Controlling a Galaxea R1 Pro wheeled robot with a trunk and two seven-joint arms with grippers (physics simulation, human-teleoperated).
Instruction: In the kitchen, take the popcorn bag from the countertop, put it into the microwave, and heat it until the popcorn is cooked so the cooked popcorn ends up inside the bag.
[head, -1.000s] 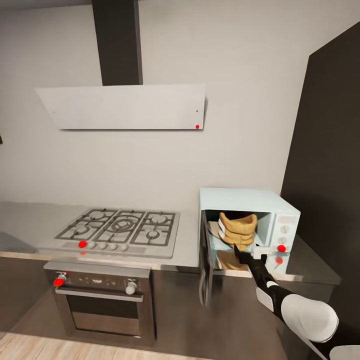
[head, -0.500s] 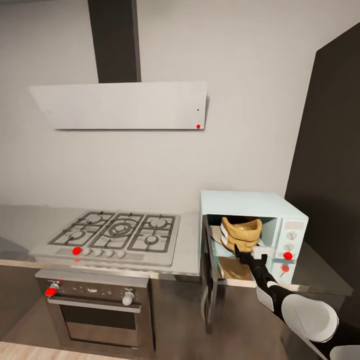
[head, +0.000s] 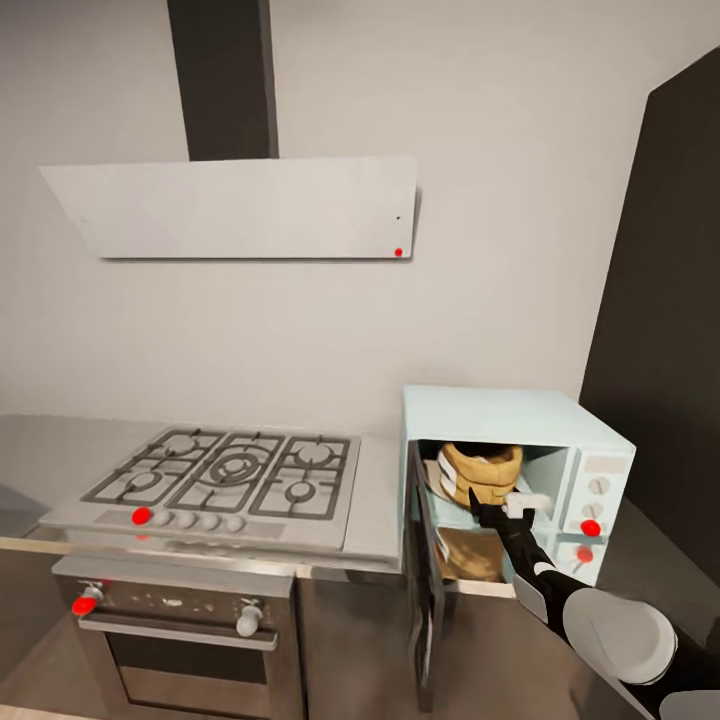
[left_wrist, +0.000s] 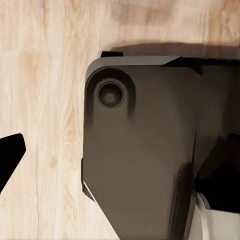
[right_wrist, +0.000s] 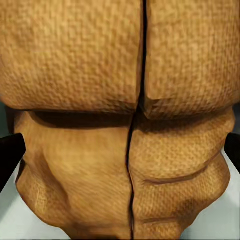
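Popcorn bag (head: 480, 474) inside microwave (head: 520, 415), right of hob (head: 225, 475).

Pale grey wall (head: 480, 200), angled white extractor hood (head: 235, 208) under dark flue (head: 222, 78), steel gas hob (head: 225, 475), oven (head: 180, 640) below, tall dark cabinet (head: 665, 320), light wood floor (left_wrist: 45, 75)

The setting is a home kitchen, rendered in simulation: a gas hob (head: 225, 477) is set into a steel countertop (head: 380, 500) above an oven (head: 185, 640), with an extractor hood (head: 235, 207) on the wall and a microwave (head: 510, 480) beside the hob.
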